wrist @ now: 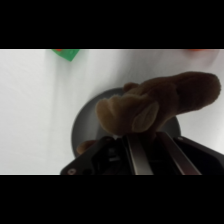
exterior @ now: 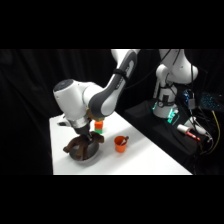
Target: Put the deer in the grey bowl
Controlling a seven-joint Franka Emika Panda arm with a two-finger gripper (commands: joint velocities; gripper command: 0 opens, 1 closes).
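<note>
Seen from the side, the gripper (exterior: 83, 134) hangs directly above the grey bowl (exterior: 84, 154), with the deer (exterior: 82, 144) draped across it, its long axis running left to right over the rim; an orange cup (exterior: 120, 144) stands to the right. In the wrist view, the fingers (wrist: 137, 156) sit close together against the deer (wrist: 160, 102), apparently gripping it, the grey bowl (wrist: 87, 122) directly beneath.

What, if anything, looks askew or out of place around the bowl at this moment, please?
The deer is not settled inside the grey bowl: it drapes across it, with parts sticking out past the rim on both sides. Nothing looks spilled or damaged, and the orange cup stands upright.
</note>
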